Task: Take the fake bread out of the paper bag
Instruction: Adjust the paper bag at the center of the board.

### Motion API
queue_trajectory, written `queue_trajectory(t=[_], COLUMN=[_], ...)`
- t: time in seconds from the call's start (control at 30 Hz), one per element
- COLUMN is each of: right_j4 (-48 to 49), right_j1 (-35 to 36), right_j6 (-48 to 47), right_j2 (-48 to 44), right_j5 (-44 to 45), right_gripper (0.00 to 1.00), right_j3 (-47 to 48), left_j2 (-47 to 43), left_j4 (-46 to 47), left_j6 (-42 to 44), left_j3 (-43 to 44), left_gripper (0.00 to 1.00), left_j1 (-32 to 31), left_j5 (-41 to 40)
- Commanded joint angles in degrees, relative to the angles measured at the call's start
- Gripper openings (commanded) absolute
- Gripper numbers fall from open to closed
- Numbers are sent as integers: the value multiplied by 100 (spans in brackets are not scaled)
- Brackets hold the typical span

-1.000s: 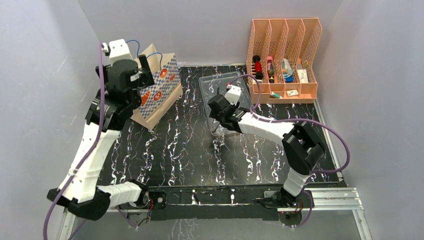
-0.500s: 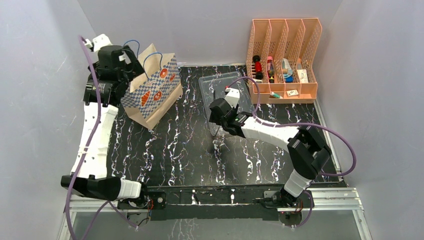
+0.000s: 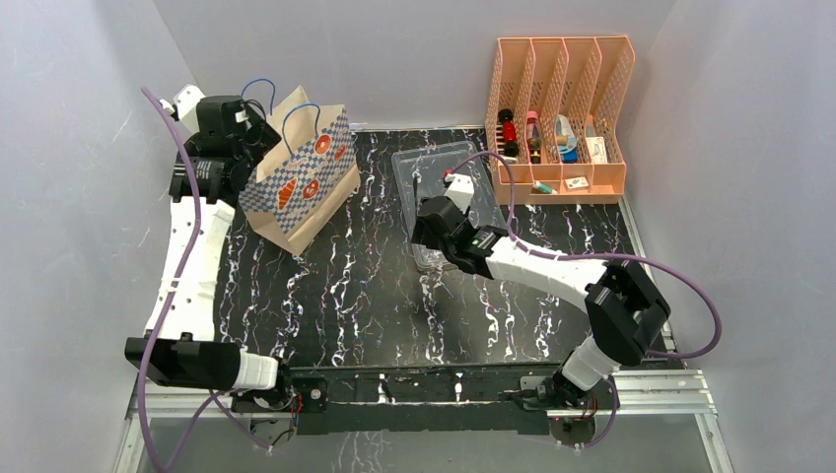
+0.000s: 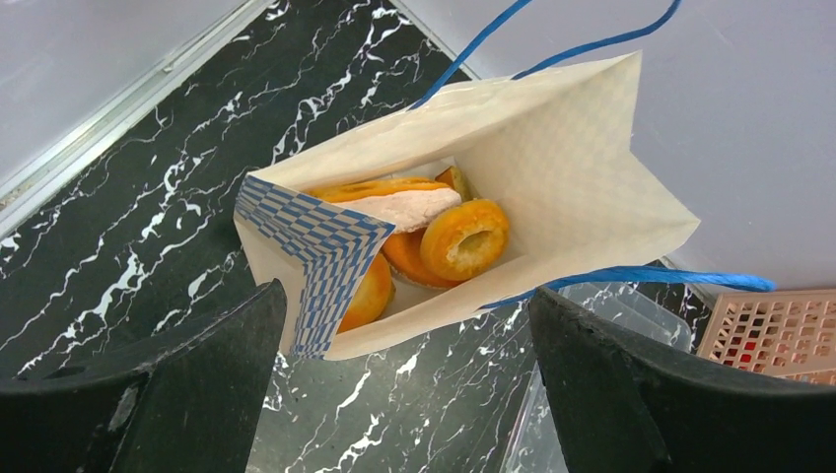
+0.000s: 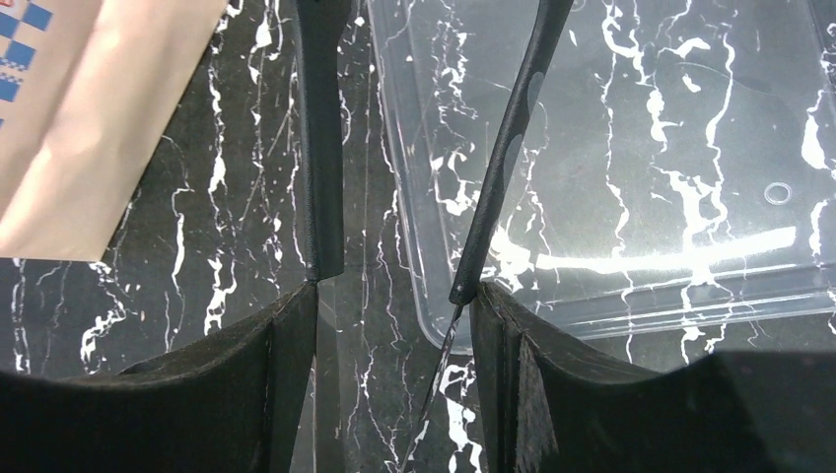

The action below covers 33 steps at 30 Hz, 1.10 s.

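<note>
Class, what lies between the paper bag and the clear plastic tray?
Only bare marbled tabletop lies between paper bag and tray, seen in the top external view.

The black marbled table (image 3: 345,286) bore a bag (image 3: 301,182) far left, a clear tray (image 3: 419,168) centre, a rack (image 3: 562,69) far right.

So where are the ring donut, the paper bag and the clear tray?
ring donut (image 4: 490,219): left wrist view, on its golden rim, beside the hole.
paper bag (image 3: 306,179): top view, on its checkered side.
clear plastic tray (image 5: 631,177): right wrist view, on its bare floor.
</note>
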Motion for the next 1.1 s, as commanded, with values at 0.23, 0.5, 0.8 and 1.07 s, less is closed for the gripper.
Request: queue_trajectory(t=[0.23, 0.5, 0.8, 1.07], right_j4=[482, 508, 448, 332], right_j1=[31, 74, 127, 145], right_j6=[-174, -244, -331, -294], right_j2=[-215, 41, 86, -56], right_j5=[-184, -213, -185, -131], right_gripper=[54, 53, 53, 52], right_j3=[2, 200, 215, 176], left_j2=[406, 864, 496, -505], left_j4=[84, 460, 1341, 1790], left_j6=[-17, 7, -144, -190], left_j3=[-168, -398, -1616, -2628], left_gripper=[92, 92, 71, 27], left_j1=[283, 812, 860, 853], left_j5=[248, 590, 848, 878])
